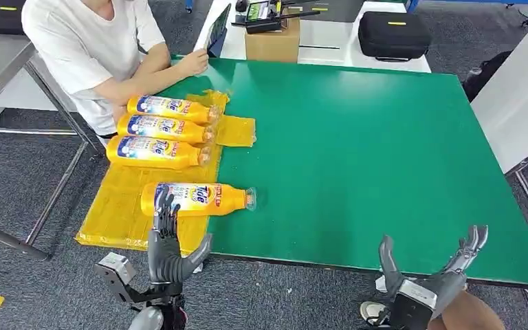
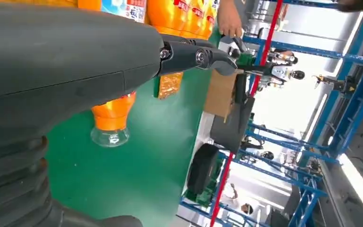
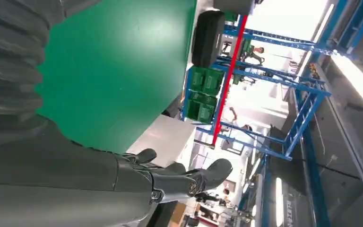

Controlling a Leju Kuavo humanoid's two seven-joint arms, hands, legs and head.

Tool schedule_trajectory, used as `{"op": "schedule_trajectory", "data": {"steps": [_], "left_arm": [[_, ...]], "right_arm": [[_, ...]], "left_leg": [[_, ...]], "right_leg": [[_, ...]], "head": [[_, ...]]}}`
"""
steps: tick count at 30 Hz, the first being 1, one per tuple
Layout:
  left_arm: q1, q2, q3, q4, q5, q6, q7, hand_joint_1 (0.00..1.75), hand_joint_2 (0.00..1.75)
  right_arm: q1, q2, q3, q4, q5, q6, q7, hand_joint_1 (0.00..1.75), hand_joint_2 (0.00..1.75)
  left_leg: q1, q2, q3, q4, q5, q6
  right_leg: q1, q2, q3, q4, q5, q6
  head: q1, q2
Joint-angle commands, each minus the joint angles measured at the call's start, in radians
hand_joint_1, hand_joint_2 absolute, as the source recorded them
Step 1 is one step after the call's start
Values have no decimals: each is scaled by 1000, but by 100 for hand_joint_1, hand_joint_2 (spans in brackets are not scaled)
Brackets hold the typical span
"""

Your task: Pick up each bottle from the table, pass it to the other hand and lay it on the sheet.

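Observation:
Several orange bottles lie on their sides on a yellow sheet [image 1: 122, 206] at the left edge of the green table [image 1: 371, 151]. The nearest bottle [image 1: 196, 199] lies half on the sheet with its clear cap over the green top; it also appears in the left wrist view as a bottle [image 2: 111, 120]. My left hand [image 1: 168, 247] is just below that bottle, fingers spread and upright, holding nothing. My right hand [image 1: 430, 271] hovers at the table's near edge on the right, fingers apart and empty. Three other bottles [image 1: 168, 108] lie side by side farther back on the sheet.
A person in a white shirt [image 1: 86, 48] sits at the far left corner with a hand [image 1: 194, 62] on the table. A cardboard box [image 1: 272, 41] and a black case [image 1: 393, 33] stand on the white table behind.

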State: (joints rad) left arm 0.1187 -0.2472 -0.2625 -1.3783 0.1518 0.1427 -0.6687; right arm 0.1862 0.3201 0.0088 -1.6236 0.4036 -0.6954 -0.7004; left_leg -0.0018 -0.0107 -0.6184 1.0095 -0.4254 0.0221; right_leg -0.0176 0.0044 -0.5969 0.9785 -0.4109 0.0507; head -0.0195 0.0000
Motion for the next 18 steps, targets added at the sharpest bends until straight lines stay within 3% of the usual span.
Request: {"op": "schedule_trajectory", "data": {"steps": [1, 18], "left_arm": [[-21, 11, -5, 56, -13, 4, 0, 0, 175], [-23, 13, -11, 59, -16, -13, 19, 0, 175]], "right_arm": [[-2, 29, -38, 103, -22, -3, 2, 0, 175], [-1, 29, -8, 179, -43, -3, 2, 0, 175]], "left_leg": [[1, 0, 4, -1, -1, -1], [1, 1, 6, -1, -2, -2]], "right_leg": [[1, 0, 4, -2, -1, -2], [1, 0, 6, -2, -2, -3]], "head": [[0, 0], [0, 0]]}}
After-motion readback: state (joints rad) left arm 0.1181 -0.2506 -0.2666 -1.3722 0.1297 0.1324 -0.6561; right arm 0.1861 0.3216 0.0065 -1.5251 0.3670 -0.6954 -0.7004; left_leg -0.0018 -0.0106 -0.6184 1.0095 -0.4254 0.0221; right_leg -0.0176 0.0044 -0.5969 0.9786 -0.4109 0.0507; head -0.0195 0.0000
